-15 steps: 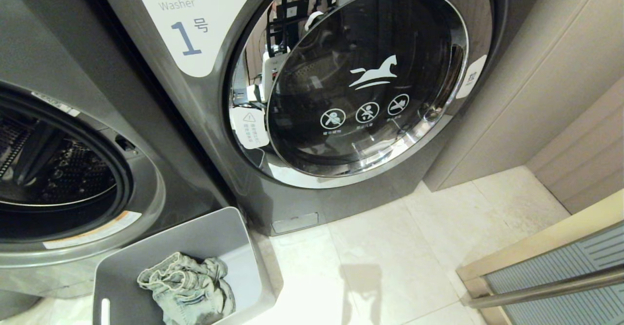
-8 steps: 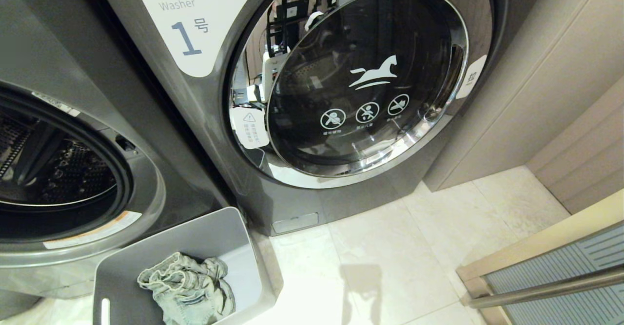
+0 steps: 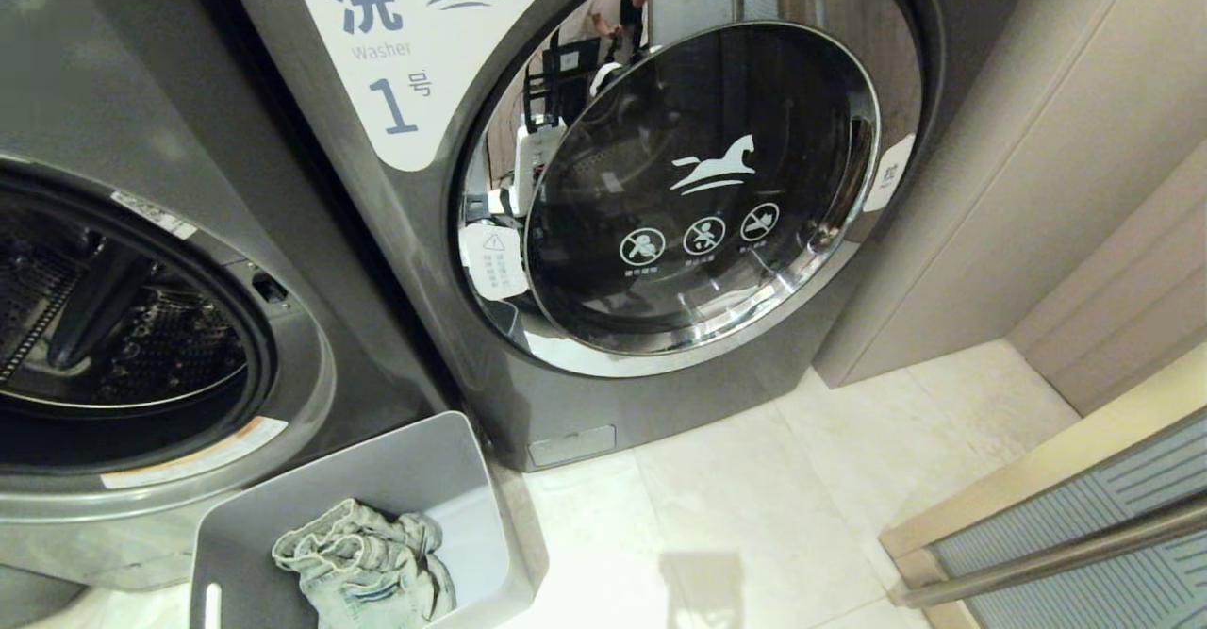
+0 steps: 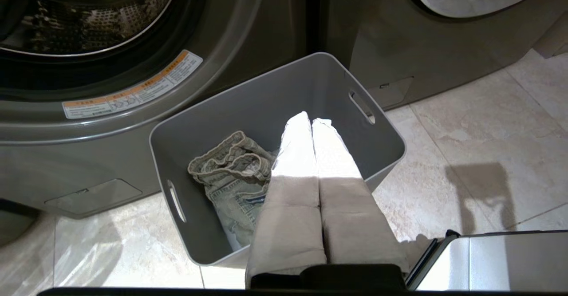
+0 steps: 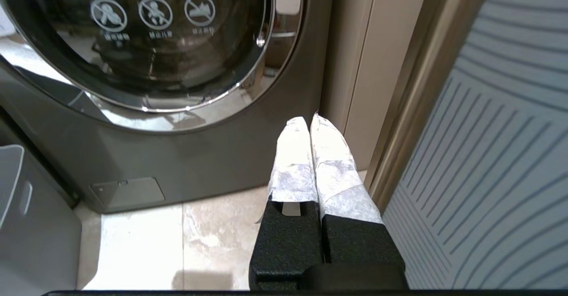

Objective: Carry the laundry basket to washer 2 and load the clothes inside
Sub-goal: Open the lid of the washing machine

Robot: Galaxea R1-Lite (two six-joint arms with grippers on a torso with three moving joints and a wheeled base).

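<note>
On the tiled floor (image 3: 717,516) before an open-drummed washer (image 3: 141,327), beside washer 1 (image 3: 660,195): the laundry basket (image 4: 310,83), the clothes (image 4: 230,171) crumpled inside. Above the basket, left gripper (image 4: 311,120) clenched, empty. Right gripper (image 5: 309,123) likewise pressed shut, empty, low by washer 1's closed door.
</note>
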